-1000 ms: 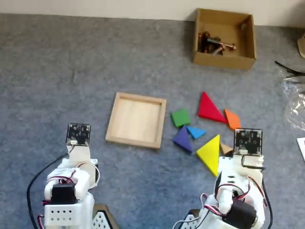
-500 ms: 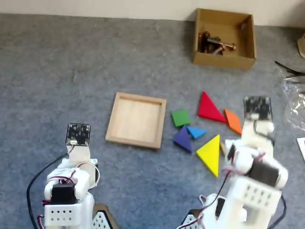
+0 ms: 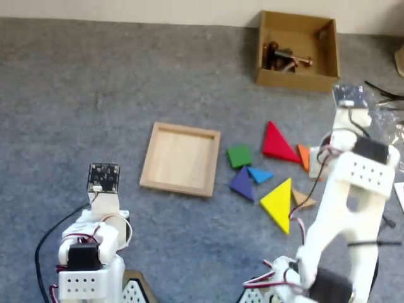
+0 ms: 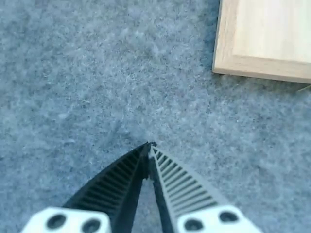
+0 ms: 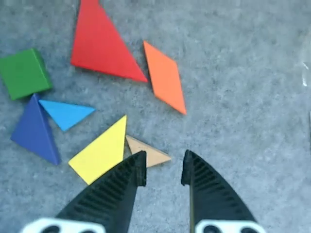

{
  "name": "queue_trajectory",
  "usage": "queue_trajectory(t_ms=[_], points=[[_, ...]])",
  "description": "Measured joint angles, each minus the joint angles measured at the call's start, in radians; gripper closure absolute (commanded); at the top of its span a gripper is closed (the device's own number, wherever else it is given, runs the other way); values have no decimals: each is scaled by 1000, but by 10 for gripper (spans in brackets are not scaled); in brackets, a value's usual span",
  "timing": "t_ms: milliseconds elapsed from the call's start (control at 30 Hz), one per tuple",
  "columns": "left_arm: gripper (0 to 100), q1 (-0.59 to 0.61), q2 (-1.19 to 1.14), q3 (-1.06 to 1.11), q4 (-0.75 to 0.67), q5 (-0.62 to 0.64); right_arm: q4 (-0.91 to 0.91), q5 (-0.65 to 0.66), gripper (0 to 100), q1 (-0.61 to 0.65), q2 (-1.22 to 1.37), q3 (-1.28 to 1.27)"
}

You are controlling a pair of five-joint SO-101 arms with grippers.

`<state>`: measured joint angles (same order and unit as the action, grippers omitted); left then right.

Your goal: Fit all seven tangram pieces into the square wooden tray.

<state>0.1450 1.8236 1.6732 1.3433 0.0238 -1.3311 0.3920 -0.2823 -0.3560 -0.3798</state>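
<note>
The right wrist view is taking in the red triangle (image 5: 102,46), orange parallelogram (image 5: 165,77), green square (image 5: 24,73), blue triangle (image 5: 65,113), purple triangle (image 5: 35,130), yellow triangle (image 5: 102,150) and tan triangle (image 5: 148,153) loose on the carpet (image 5: 233,73), with the right gripper (image 5: 164,167) hanging spread just beside the tan one. The left wrist view is catching the left gripper (image 4: 149,145) pressed together near a corner of the tray (image 4: 262,68), which is cut off at the edge. From above, the right arm (image 3: 353,183) is stretching farther out than a second ago, hiding most of the orange parallelogram.
</note>
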Motion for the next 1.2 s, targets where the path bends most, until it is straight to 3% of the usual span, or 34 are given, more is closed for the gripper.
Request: queue_trajectory(t_ms=[267,700,1200], points=[[990,0,0,0,0,0,0,0,872,98,250,183],[990,0,0,0,0,0,0,0,871,103,641,479],[990,0,0,0,0,0,0,49,870,239,842,669]])
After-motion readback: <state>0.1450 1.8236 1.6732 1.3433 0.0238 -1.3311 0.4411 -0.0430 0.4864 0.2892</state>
